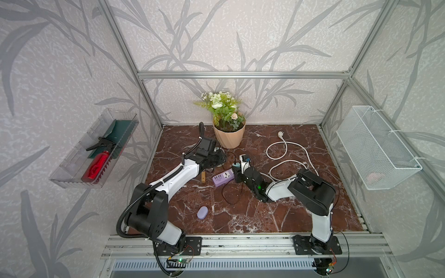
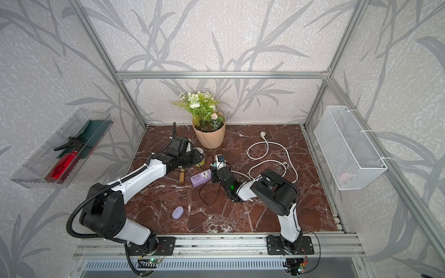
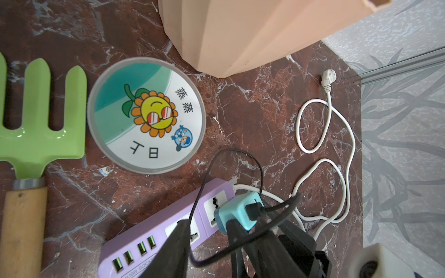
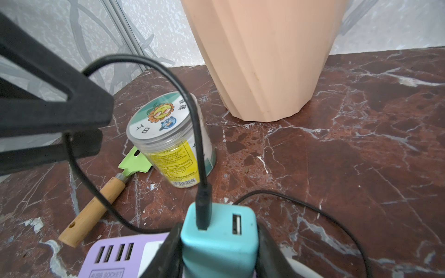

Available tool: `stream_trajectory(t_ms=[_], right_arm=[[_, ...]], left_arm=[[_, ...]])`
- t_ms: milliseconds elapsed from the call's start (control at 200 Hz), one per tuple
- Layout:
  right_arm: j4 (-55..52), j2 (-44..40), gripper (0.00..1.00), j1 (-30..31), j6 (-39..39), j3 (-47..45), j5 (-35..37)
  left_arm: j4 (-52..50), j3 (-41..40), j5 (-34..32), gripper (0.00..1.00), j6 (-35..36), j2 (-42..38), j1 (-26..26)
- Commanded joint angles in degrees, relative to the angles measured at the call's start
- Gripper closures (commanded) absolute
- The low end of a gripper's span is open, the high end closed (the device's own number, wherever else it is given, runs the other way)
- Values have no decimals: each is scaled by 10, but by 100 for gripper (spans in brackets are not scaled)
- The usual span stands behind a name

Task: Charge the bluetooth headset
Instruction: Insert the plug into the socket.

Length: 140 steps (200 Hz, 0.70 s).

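Charging had plainly not begun: the one bluetooth headset (image 1: 202,212) lay nearest me, at about seven o'clock on the marble table (image 1: 301,216), touched by nothing and well apart from both grippers. Beyond it, near the middle, the single black cable (image 4: 198,139) sagged in a loop beside the one purple power strip (image 1: 222,178), whose four USB ports sat empty. Over the strip's far end the right gripper (image 4: 218,240) had its jaws pinching the one teal charger (image 3: 237,209). That charger had two ports, one filled by the cable's plug, and whether its prongs were seated I could not tell. The left gripper (image 4: 104,127) stood just beside it toward ten o'clock with the cable running between its fingers. Whether those jaws nipped the cable or merely straddled it I could not tell either. To my mind the step in hand was getting the charger into the strip. Next it would want a straight push down, then the cable's loose end, which I could not pick out, carried to the headset. Farther off, at ten o'clock, stood one labelled jar (image 4: 168,144) with one green garden fork (image 3: 41,115) beside it. At twelve stood one flower pot (image 1: 228,138), and at one lay one white mains plug (image 3: 327,77) on the strip's coiled cord, connected to nothing.
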Motion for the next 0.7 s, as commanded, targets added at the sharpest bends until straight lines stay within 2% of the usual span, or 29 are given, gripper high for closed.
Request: stream_trajectory(t_ms=[0, 120, 365, 505, 696], right_arm=[[-27, 2, 100, 2, 9, -18, 4], [-34, 3, 100, 10, 12, -23, 19], [-39, 26, 100, 43, 4, -20, 97], [-18, 33, 100, 61, 3, -37, 149], [19, 58, 100, 79, -10, -53, 178]], left_arm=[[6, -5, -1, 55, -3, 1, 3], [6, -3, -1, 55, -4, 4, 4], [2, -5, 2, 55, -1, 4, 7], [-8, -7, 5, 55, 0, 2, 8], [-12, -16, 16, 56, -8, -11, 8]])
